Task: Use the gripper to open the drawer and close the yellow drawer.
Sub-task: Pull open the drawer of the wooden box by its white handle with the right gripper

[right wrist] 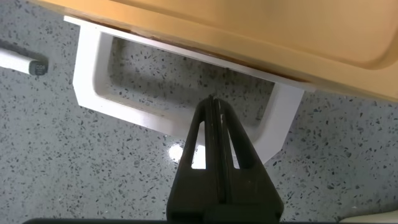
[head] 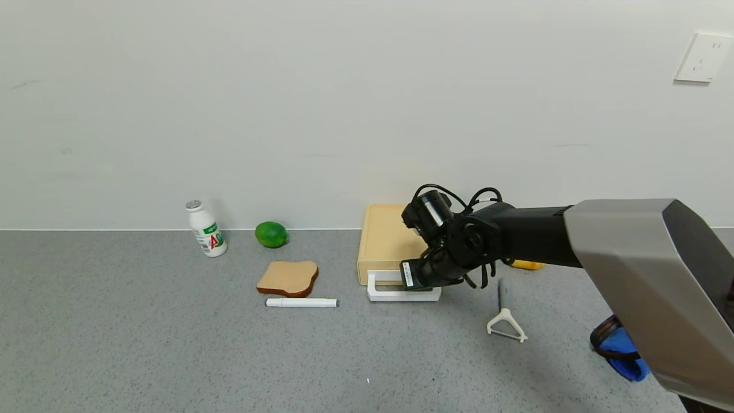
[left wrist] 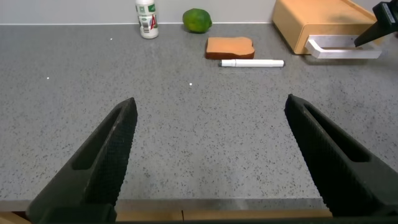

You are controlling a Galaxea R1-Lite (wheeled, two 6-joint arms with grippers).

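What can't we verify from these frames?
- Head view: right gripper covers part of the white handle; contact unclear.
- Head view: the arm hides most of a yellow object.
- Head view: blue item cut off behind the arm.
- Bottle label too small to read.

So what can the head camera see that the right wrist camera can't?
Only the head view shows the milk bottle, the lime, the toast slice, most of the peeler and the right arm reaching in. Only the right wrist view shows the right hand closed, its tip inside the loop of the white handle. Both show the yellow drawer, its handle and the white marker.
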